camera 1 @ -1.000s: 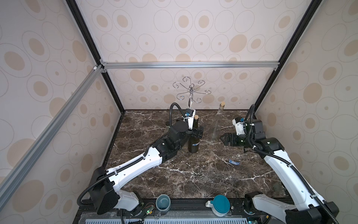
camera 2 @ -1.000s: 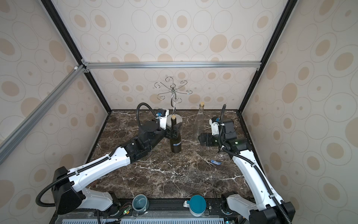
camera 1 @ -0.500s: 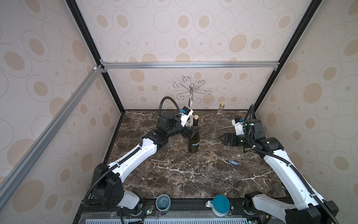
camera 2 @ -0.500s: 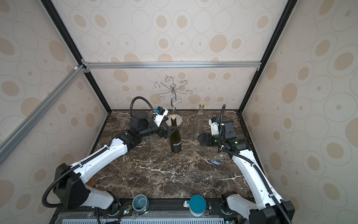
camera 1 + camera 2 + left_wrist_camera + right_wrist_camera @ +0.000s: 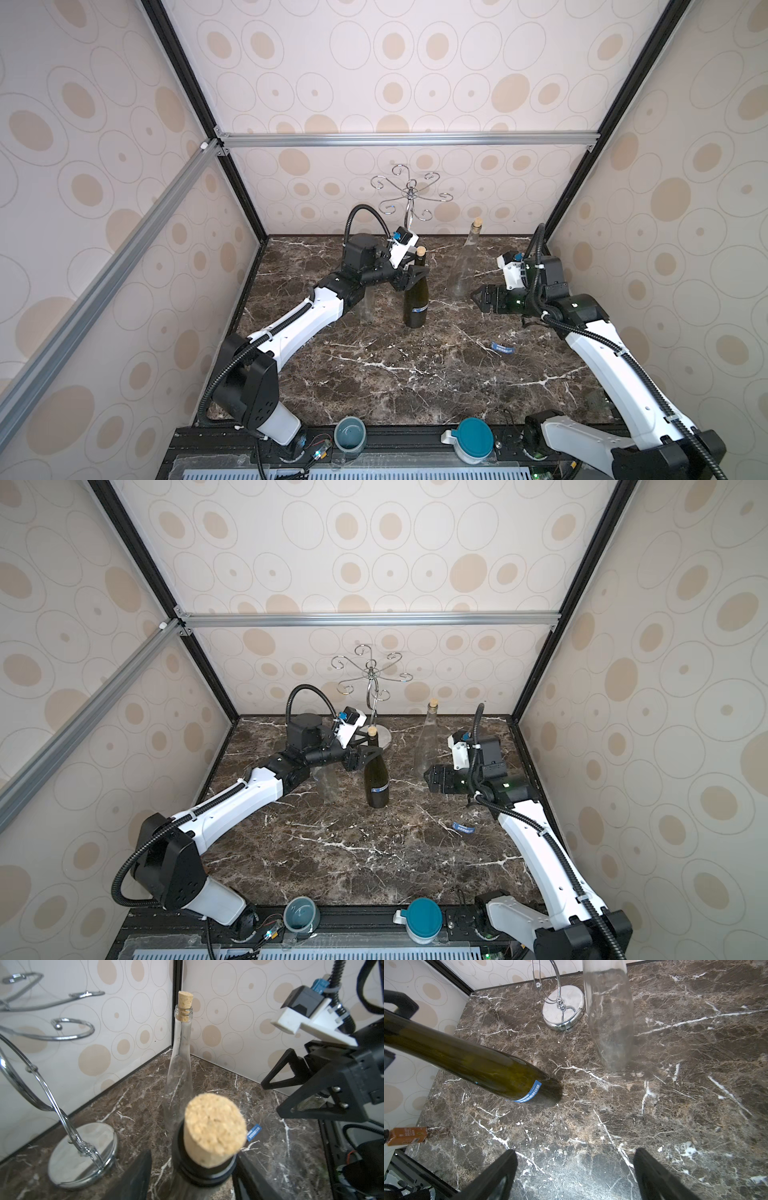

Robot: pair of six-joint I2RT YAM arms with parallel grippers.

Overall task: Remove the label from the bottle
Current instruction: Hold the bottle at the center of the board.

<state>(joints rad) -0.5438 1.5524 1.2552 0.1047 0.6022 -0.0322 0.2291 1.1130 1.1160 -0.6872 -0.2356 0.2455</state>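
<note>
— How many bottles are there?
— Two I am sure of, both corked: one dark bottle (image 5: 415,305) and one clear bottle (image 5: 465,266). A third glass vessel (image 5: 366,307) stands behind my left arm, mostly hidden. There are two blue strips: the blue label (image 5: 529,1093), wrapped low on the dark bottle near its foot, and a loose blue strip (image 5: 501,348) lying flat on the table nearer my right arm. There is also one chrome rack (image 5: 409,195), one teal cup (image 5: 350,432), one lidded tub (image 5: 471,438) and one small brown packet (image 5: 406,1135) at the table's edge.

— And the place?
— The table (image 5: 374,374) is dark brown marble with white veins. It is closed in by walls (image 5: 415,62) papered with beige circles and framed in black and silver bars. The cup and tub sit on the front rail, off the marble.

— Is there anything in the containers?
— The marble shows straight through the clear bottle. The dark bottle's glass is too dark to tell, and I cannot tell what the cup holds.

— Your tools?
— My left tool (image 5: 417,268) has a finger on each side of the dark bottle's neck, just under its cork (image 5: 214,1128). It is part-way closed, and I cannot tell whether it grips the glass. My right tool (image 5: 575,1153) hangs over the marble with its fingers spread wide, holding nothing. The dark bottle stands upright between my two arms.
</note>
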